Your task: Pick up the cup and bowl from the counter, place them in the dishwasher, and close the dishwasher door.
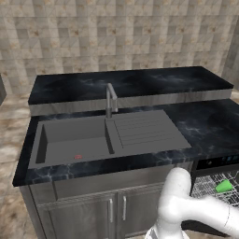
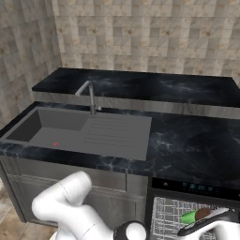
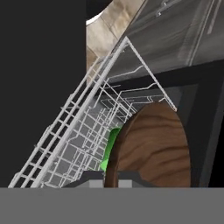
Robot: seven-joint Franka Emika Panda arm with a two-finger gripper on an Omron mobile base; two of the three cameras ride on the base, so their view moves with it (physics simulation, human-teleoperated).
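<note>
My gripper (image 3: 111, 178) is shut on the rim of the brown wood-look bowl (image 3: 153, 146), which it holds on edge over the white wire rack (image 3: 83, 131) of the open dishwasher (image 2: 192, 186). The green cup (image 3: 113, 146) lies in the rack just behind the bowl. From the right base view, the bowl (image 2: 204, 214) and cup (image 2: 189, 217) sit side by side in the rack, with the gripper (image 2: 208, 221) at the bowl. In the left base view the cup (image 1: 224, 186) shows in the rack under the control strip. I cannot make out the dishwasher door. The black marbled counter (image 1: 205, 126) lies above.
A grey sink (image 1: 74, 140) with a drainboard and a steel faucet (image 1: 110, 100) is set in the counter left of the dishwasher. Grey cabinet doors (image 1: 93, 214) with steel handles stand below it. A raised black ledge (image 2: 140, 86) and a tiled wall close the back.
</note>
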